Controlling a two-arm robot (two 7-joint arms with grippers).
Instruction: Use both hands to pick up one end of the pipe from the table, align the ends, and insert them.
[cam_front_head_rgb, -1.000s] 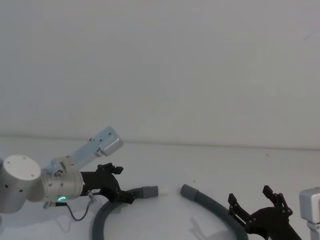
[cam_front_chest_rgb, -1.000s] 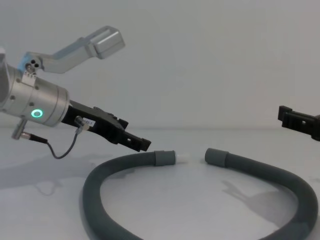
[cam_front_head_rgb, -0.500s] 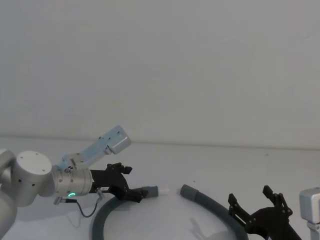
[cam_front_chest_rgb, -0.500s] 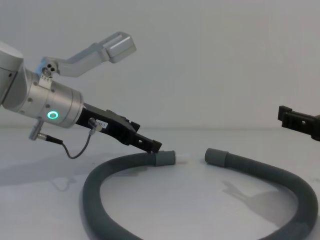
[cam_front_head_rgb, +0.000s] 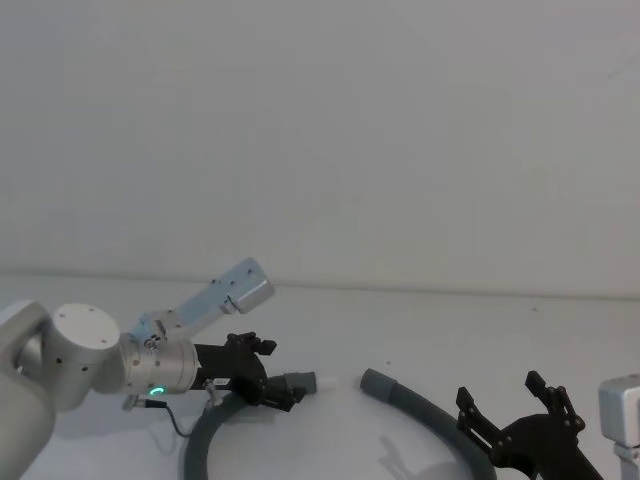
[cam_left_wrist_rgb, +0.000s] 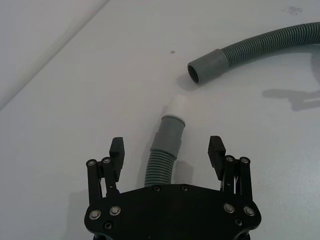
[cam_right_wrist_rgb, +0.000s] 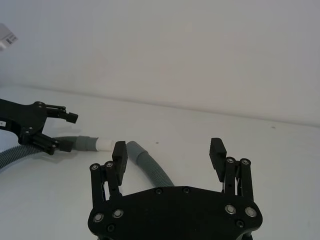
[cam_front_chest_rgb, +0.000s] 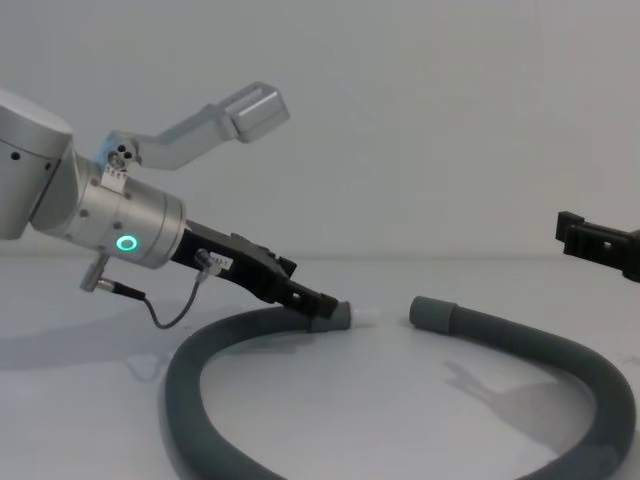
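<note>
White matte desk (cam_front_head_rgb: 420, 320) runs back to a blank wall. Nearest the robot lies the loop of the dark grey corrugated hose (cam_front_chest_rgb: 190, 380), flat on the desk and curving away on both sides. At the near right the right gripper (cam_right_wrist_rgb: 168, 148) hovers above the hose's right run, its fingers wide apart and holding nothing. Farther back, left of centre, the left gripper (cam_left_wrist_rgb: 167, 146) is low over the desk with its fingers spread, one on each side of the spigot cuff (cam_left_wrist_rgb: 169, 131) and not yet touching it. Its white tip (cam_left_wrist_rgb: 178, 104) points toward the hollow cuff (cam_left_wrist_rgb: 205, 66), which lies just beyond on the right with a small gap between them.

The hose looks light, bendy and springy, so a lifted end will likely sag and pull back toward its curve. The ribs would squash and flex; the smooth cuffs seem stiffer though perhaps slippery. Best to clamp each cuff at its rear, leaving the tip and the mouth free.
</note>
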